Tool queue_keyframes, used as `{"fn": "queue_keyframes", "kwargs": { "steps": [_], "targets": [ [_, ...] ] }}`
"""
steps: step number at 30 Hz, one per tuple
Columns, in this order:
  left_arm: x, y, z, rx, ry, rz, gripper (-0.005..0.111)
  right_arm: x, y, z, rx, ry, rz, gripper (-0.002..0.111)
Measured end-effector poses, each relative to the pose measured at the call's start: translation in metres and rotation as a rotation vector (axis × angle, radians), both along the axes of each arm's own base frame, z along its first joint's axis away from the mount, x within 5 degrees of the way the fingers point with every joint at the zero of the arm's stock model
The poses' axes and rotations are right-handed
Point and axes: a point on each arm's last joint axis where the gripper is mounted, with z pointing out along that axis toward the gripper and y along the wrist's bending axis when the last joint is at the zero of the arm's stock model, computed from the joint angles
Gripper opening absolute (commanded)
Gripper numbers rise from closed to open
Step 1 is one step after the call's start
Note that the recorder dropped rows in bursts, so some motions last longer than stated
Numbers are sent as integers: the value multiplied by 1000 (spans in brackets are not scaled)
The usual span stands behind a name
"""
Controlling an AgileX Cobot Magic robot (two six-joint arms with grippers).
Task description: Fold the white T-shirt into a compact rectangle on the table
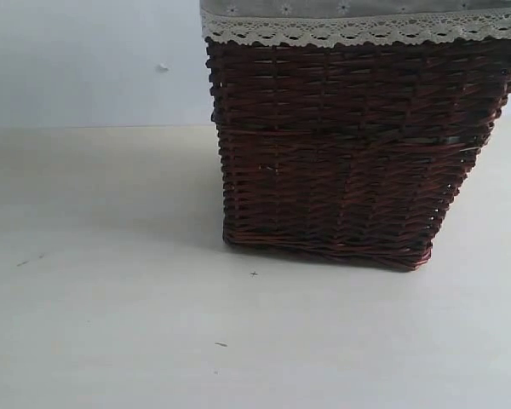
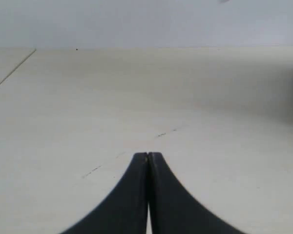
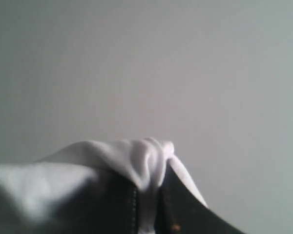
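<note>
- The shirt (image 3: 141,163) shows only in the right wrist view. It is a bunched white fold pinched up into a small ridge, and more cloth spreads out of focus toward the camera.
- The right gripper (image 3: 149,185) has its jaws clamped on that fold. Its dark fingers (image 3: 185,204) press in from either side, and the cloth bulges past their tips.
- Behind the held cloth there is only a plain pale grey backdrop. Whether the rest of the shirt hangs free or lies on something cannot be told.
- The left gripper (image 2: 148,155) has its jaws together, tips touching with nothing between them, and it sits low over the bare table.
- In the exterior view the table (image 1: 111,324) is matte cream and fills the frame from 3 o'clock round through 6 to 9.
- A few dark specks (image 1: 254,273) lie on it: one just below centre toward 6 o'clock, one further out toward 7, and a faint pair near the edge at 8.
- A dark brown wicker basket (image 1: 349,170) stands on the table at 1 to 2 o'clock from centre. Its base rests flat, its sides widen upward, and its rim is cut off by the frame.
- White lace trim (image 1: 358,32) runs along the basket's upper edge at 12 to 1 o'clock, with a grey flowered liner (image 1: 324,7) just above it.
- A pale grey-white wall (image 1: 85,60) fills 10 to 11 o'clock and meets the table in a straight line.
- In the left wrist view a thin seam (image 2: 12,70) crosses the table well away from the gripper.
</note>
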Motion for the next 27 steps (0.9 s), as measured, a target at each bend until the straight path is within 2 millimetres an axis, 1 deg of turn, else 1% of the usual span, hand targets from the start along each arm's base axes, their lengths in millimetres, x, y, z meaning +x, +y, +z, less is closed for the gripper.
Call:
{"fn": "queue_keyframes", "kwargs": {
  "steps": [4,8,12,16,19,21,27],
  "targets": [
    [0,0,0,0,0,0,0,3,3,-9,-43,81,22,0],
    [0,0,0,0,0,0,0,24,8,-28,-94,226,44,0],
    [0,0,0,0,0,0,0,41,19,-54,-168,370,132,0],
    [0,0,0,0,0,0,0,42,23,-78,-212,450,178,0],
    [0,0,0,0,0,0,0,36,24,-97,-229,494,206,0],
    [0,0,0,0,0,0,0,38,27,-117,-250,562,250,0],
    [0,0,0,0,0,0,0,59,38,-183,-373,801,339,0]
  ]
}}
